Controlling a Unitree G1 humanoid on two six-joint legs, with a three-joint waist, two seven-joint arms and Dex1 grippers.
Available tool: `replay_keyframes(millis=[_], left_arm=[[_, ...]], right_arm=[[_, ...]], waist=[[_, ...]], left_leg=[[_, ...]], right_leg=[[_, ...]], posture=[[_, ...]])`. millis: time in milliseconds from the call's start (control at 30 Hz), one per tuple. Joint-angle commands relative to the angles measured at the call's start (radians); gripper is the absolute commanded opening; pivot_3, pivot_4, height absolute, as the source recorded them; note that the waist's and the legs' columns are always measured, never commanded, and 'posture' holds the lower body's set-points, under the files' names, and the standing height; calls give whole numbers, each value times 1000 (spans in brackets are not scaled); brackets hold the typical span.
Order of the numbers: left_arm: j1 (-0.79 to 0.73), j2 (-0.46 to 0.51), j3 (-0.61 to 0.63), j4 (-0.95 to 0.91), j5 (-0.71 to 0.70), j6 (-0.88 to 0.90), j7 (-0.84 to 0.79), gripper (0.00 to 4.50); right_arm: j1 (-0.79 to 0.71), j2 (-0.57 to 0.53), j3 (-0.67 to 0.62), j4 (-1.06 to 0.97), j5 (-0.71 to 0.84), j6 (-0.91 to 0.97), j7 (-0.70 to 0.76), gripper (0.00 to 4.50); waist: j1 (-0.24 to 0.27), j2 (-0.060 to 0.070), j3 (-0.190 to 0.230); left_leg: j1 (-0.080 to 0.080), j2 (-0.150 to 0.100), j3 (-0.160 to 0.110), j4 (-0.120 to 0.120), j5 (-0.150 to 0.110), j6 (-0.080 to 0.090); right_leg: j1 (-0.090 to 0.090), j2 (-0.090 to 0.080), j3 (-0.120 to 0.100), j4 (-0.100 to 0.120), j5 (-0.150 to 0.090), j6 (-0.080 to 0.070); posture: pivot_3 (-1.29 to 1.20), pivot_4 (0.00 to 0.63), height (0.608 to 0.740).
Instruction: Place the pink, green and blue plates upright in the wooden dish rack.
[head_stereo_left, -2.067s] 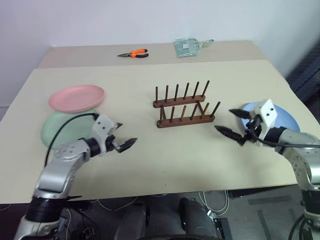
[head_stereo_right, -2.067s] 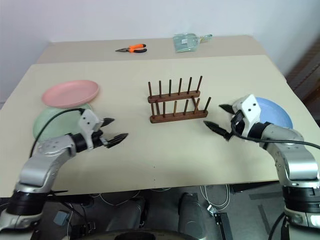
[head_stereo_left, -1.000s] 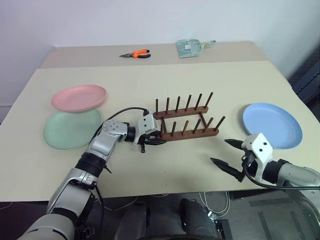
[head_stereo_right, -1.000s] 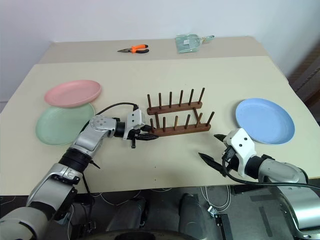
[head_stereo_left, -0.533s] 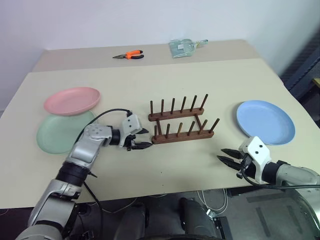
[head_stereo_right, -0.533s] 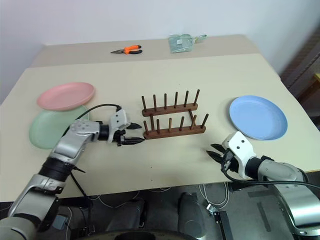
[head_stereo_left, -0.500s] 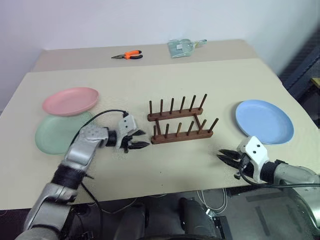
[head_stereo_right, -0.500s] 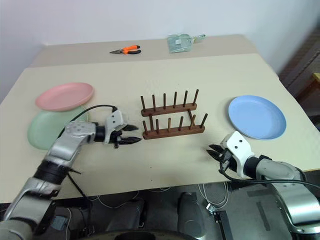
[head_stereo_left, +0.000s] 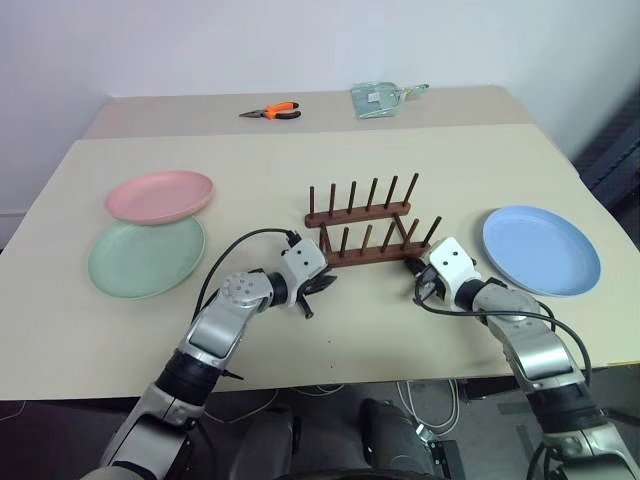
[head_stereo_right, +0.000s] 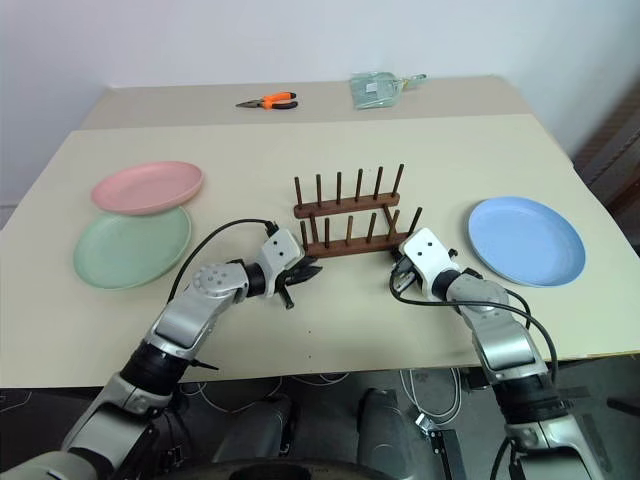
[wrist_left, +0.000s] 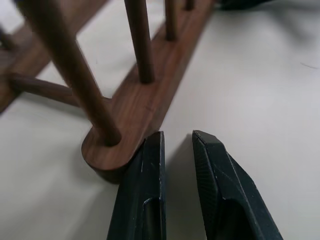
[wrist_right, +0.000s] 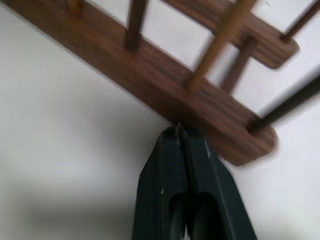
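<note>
The wooden dish rack (head_stereo_left: 371, 228) stood near the middle of the bench (head_stereo_left: 300, 160), its long axis running across the robot's front, with one gripper at each end of the nearer base bar. The left gripper (wrist_left: 175, 150) lay low at the rack's left end, its fingers (wrist_left: 145, 185) a narrow gap apart and clamped on nothing; the inner finger appeared to touch, or nearly touch, the rounded end of the bar. The right gripper (wrist_right: 179, 134) met the front face of the same bar close to its right end, fingers pressed together and empty, the tips seemingly against the wood. Both forearms reached forward and inward, each gripper angled slightly downward toward the rack.

All three plates lay flat on the bench and none stood in the rack. The pink plate (head_stereo_left: 160, 195) rested toward the far left, its near rim overlapping the green plate (head_stereo_left: 146, 257) just in front of it. The blue plate (head_stereo_left: 541, 250) lay to the right of the rack, just beyond the right arm. Judged by position, the right arm was nearer the blue plate and the left arm nearer the pink and green pair. The pose suggested a bracing or nudging of the rack.
</note>
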Motion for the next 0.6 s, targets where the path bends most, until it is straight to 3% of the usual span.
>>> replay_keyframes(millis=[33,133,200,300,367,467,600], left_arm=[[-6,5,31,96,38,-17,58,875],[5,19,35,79,29,-22,59,875],[43,43,77,12,-26,-12,24,825],[99,61,296,-121,-261,74,-39,1764],[93,79,461,-160,-383,121,-19,2768],[22,128,606,-114,-386,136,107,4294],[-153,119,798,-59,-373,205,446,4459]], right_arm=[[-30,23,-3,65,-26,-57,-24,0],[-41,34,-19,68,-1,-55,-4,0],[-34,29,-41,16,72,-6,65,539],[3,9,-50,-127,160,39,158,1812],[22,-2,-55,-201,194,78,185,2879],[43,-17,-41,-246,181,86,198,4376],[45,-16,-22,-248,169,89,203,4488]], waist=[[-1,0,0],[-4,0,0],[-11,0,-1],[-31,1,0],[-30,0,1],[-21,0,1],[-9,-3,1]], left_leg=[[0,0,0,0,0,0],[1,0,0,-1,0,0],[1,0,0,-1,0,0],[0,1,0,-3,0,0],[-3,1,-2,-4,0,0],[-4,1,-4,-3,1,-2],[-1,-1,-4,-1,2,-4]], right_leg=[[0,0,0,0,0,1],[0,0,0,1,1,1],[-1,0,0,1,1,1],[-4,0,0,3,2,-1],[-9,0,1,9,1,-1],[-10,1,0,11,1,-1],[-4,-1,-1,9,-3,4]], posture=[[0,150,740],[0,150,740],[0,150,740],[0,150,740],[0,150,740],[0,150,740],[0,150,740]])
